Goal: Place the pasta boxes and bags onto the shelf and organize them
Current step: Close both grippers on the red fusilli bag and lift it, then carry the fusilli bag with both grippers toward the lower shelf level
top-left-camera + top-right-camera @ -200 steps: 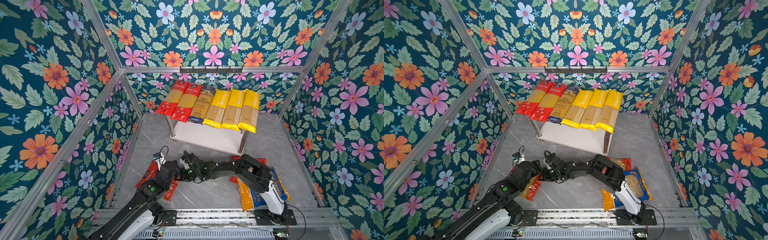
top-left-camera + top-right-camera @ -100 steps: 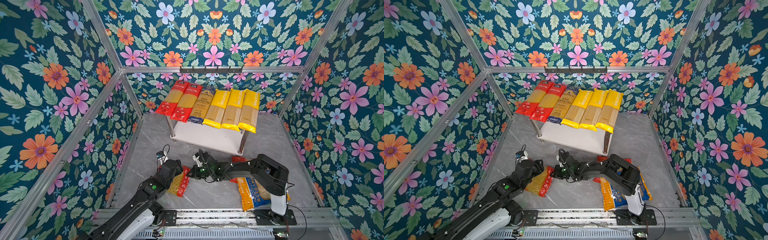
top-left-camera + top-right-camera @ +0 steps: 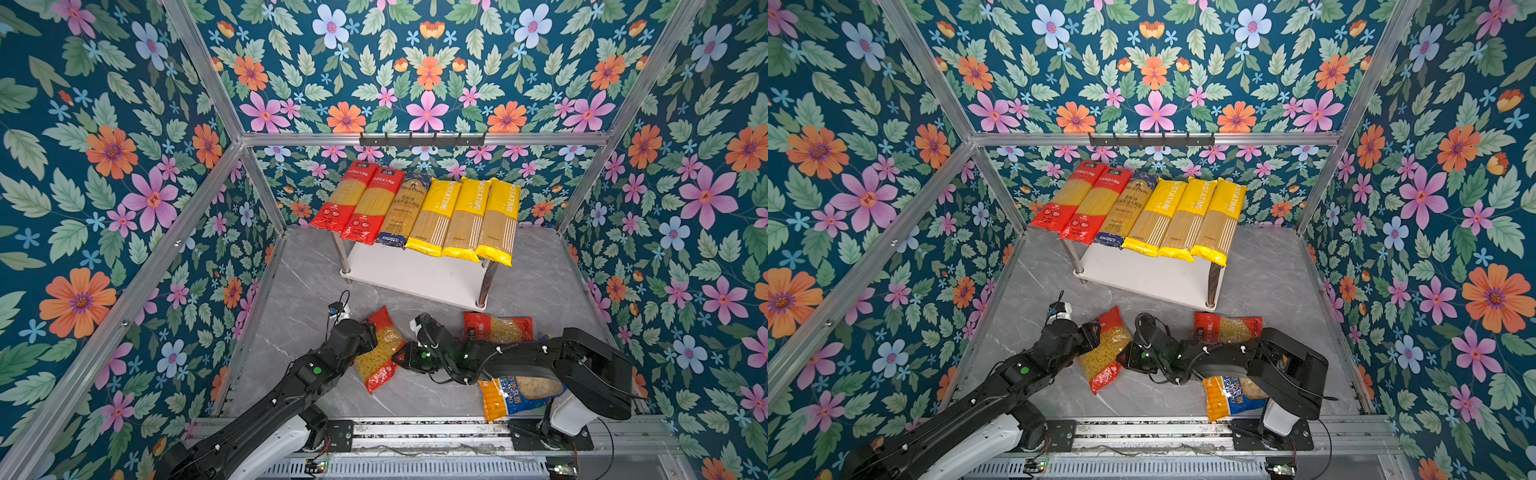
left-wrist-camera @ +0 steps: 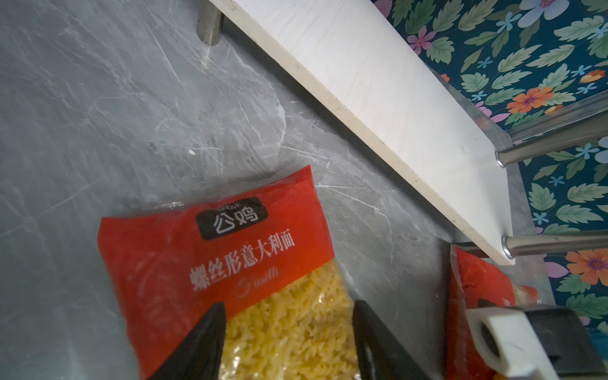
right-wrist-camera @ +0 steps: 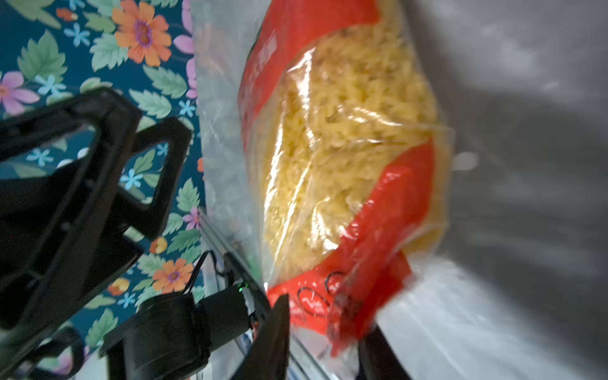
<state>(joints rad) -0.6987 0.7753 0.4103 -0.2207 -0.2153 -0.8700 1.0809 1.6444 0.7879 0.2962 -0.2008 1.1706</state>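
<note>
A red macaroni bag (image 3: 382,349) (image 4: 230,263) lies slantwise in front of the shelf (image 3: 415,274). My left gripper (image 3: 372,332) (image 4: 289,306) is part open at its clear middle, one finger on each side. My right gripper (image 3: 397,358) (image 5: 324,316) is open, and the bag's red bottom end (image 5: 362,263) sits loosely between its fingers. A second red macaroni bag (image 3: 498,328) and a blue-orange shells bag (image 3: 515,395) lie on the floor, partly under the right arm. The shelf's top tier carries two red spaghetti packs (image 3: 353,199), one navy-gold pack (image 3: 407,208) and three yellow packs (image 3: 465,216).
The shelf's white lower tier (image 3: 1142,274) is bare and close to the slantwise bag. A black hook rail (image 3: 422,140) hangs on the back wall. Floral walls enclose the grey marble floor (image 3: 303,291). An aluminium rail (image 3: 415,428) runs along the front.
The red macaroni bag moved right from beside the left arm toward the middle, and both grippers moved with it. My right gripper, shut on its end before, has opened.
</note>
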